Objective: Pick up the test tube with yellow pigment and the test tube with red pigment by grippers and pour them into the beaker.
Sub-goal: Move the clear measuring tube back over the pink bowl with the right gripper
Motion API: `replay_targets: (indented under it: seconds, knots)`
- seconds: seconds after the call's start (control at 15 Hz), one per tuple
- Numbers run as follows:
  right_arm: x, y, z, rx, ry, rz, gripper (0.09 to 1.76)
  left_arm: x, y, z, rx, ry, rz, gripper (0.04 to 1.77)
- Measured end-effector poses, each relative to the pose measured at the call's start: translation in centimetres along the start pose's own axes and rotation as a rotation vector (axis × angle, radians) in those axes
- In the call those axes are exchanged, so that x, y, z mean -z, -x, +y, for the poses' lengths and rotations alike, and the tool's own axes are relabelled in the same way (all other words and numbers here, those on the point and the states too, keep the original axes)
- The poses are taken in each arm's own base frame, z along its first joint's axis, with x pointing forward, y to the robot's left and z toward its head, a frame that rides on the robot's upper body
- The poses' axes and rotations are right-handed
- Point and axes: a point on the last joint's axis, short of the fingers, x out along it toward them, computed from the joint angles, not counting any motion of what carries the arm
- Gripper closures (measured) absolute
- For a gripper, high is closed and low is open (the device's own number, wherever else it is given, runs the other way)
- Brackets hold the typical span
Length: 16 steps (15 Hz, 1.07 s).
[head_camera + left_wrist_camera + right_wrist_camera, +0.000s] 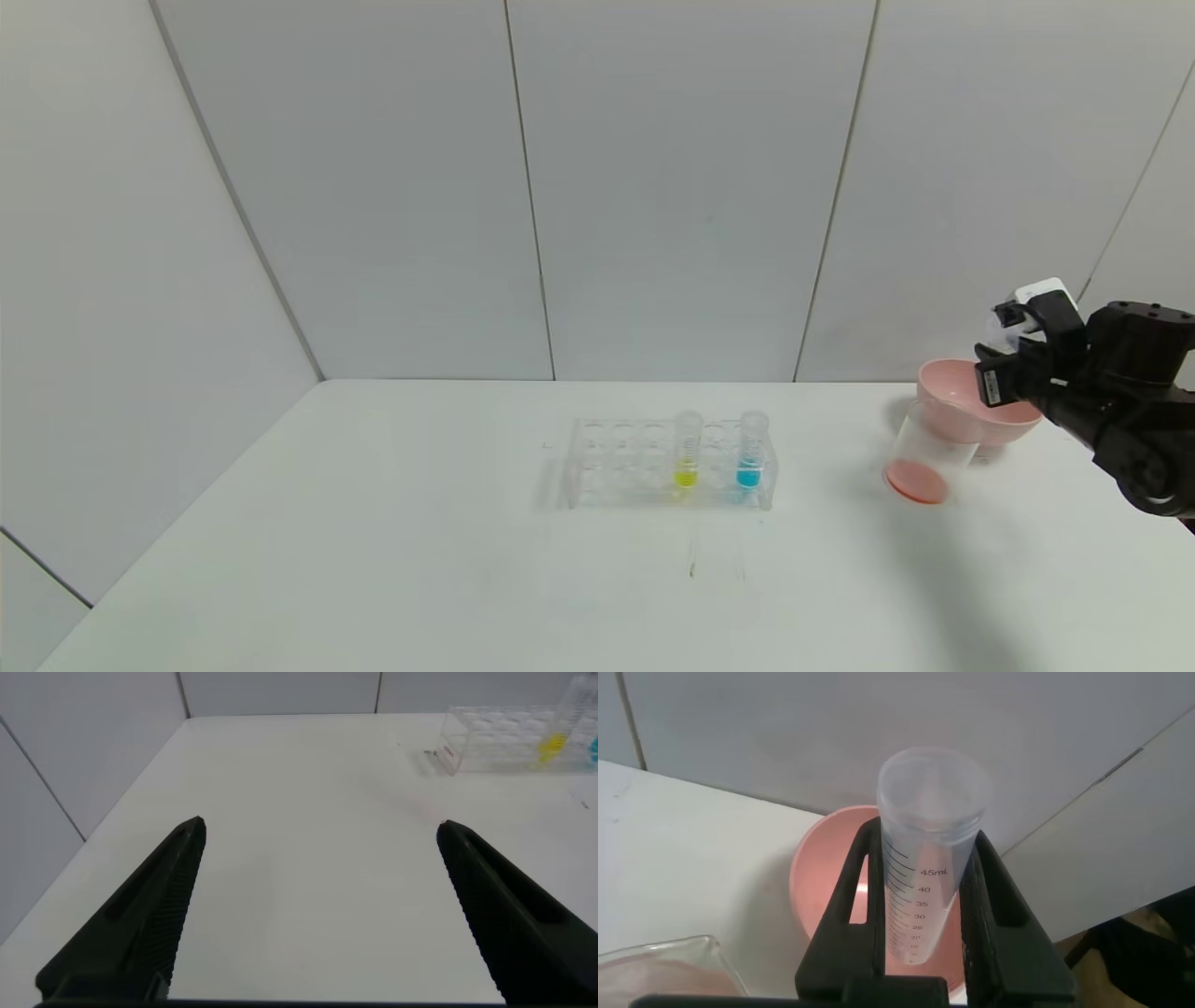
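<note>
The test tube with yellow pigment (686, 453) stands in a clear rack (616, 462) at mid table, and also shows in the left wrist view (558, 742). My right gripper (1013, 350) at the far right is shut on the test tube with red pigment (929, 859), a clear graduated tube, and holds it over the pink bowl. I see no liquid in the part that shows. The beaker (920, 457) stands just left of the bowl with red liquid in its bottom; its rim shows in the right wrist view (663, 952). My left gripper (320, 831) is open and empty above bare table.
A blue-liquid tube (750, 453) stands in the rack right of the yellow one. The pink bowl (952, 397) sits behind the beaker near the table's far right, also in the right wrist view (822, 877). Grey wall panels close the back.
</note>
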Motion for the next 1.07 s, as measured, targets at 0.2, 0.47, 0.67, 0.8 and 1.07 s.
replay_targets:
  seconds: [0.2, 0.47, 0.67, 0.8, 1.07]
  knots:
    - [0.4, -0.8, 0.1, 0.002, -0.068, 0.006, 1.33, 0.0, 0.0, 0.0, 0.0, 0.0, 0.0, 0.05]
    - [0.6, -1.7, 0.1, 0.005, -0.103, 0.004, 1.33, 0.0, 0.0, 0.0, 0.0, 0.0, 0.0, 0.05]
    - [1.0, -2.2, 0.2, 0.007, -0.105, 0.01, 1.04, 0.0, 0.0, 0.0, 0.0, 0.0, 0.0, 0.05]
    - [1.2, -2.5, 0.3, 0.008, -0.105, 0.012, 0.84, 0.0, 0.0, 0.0, 0.0, 0.0, 0.0, 0.05]
    - [1.6, -2.8, 0.0, 0.018, -0.108, 0.011, 0.56, 0.0, 0.0, 0.0, 0.0, 0.0, 0.0, 0.05]
